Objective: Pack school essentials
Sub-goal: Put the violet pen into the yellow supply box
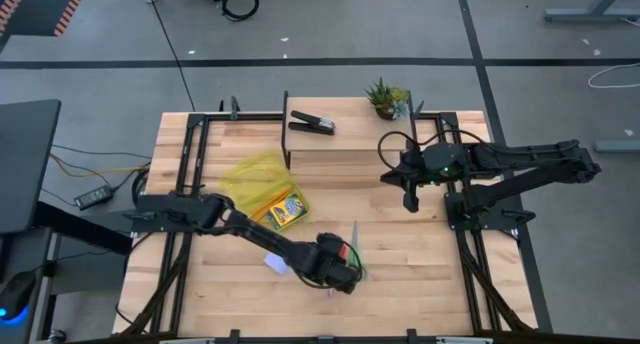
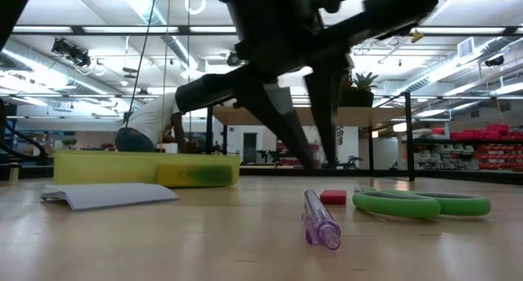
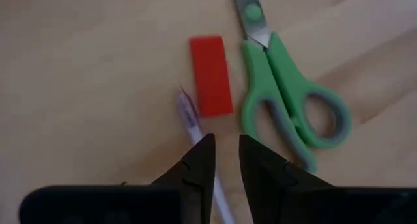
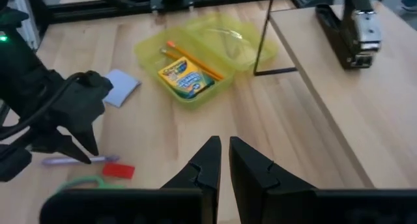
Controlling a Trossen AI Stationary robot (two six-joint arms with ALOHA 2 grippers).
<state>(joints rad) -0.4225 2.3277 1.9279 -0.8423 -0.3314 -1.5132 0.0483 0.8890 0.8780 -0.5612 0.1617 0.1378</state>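
Left gripper (image 3: 225,160) hangs low over the wood, its fingers a narrow slit apart and gripping nothing, tips poised right above the purple pen (image 3: 190,116), whose lower length is lost behind the near finger. Just beyond the tips lies the small red eraser (image 3: 211,75), and touching distance beside that the green-handled scissors (image 3: 291,110), blades cut off at the frame edge. From table height the pen (image 2: 320,220), eraser (image 2: 333,197) and scissors (image 2: 421,203) lie in a loose cluster under the dark arm. Farther out from the gripper, the pale blue notepad (image 4: 121,87) lies flat, partly covered by the arm from overhead, and past it the yellow tray (image 4: 202,51) holds the crayon box (image 4: 186,77) with orange pencils (image 4: 195,62) alongside. Pale butcher-block table (image 1: 420,274), black frame rails, grey floor around; at the far edge sit a black stapler (image 1: 312,123) and a small potted plant (image 1: 386,98). Behind the table, a person in white bends over, hard to make out. Left arm stretches long across the table; right gripper (image 1: 410,197) waits raised near its rail, fingers nearly together, empty.
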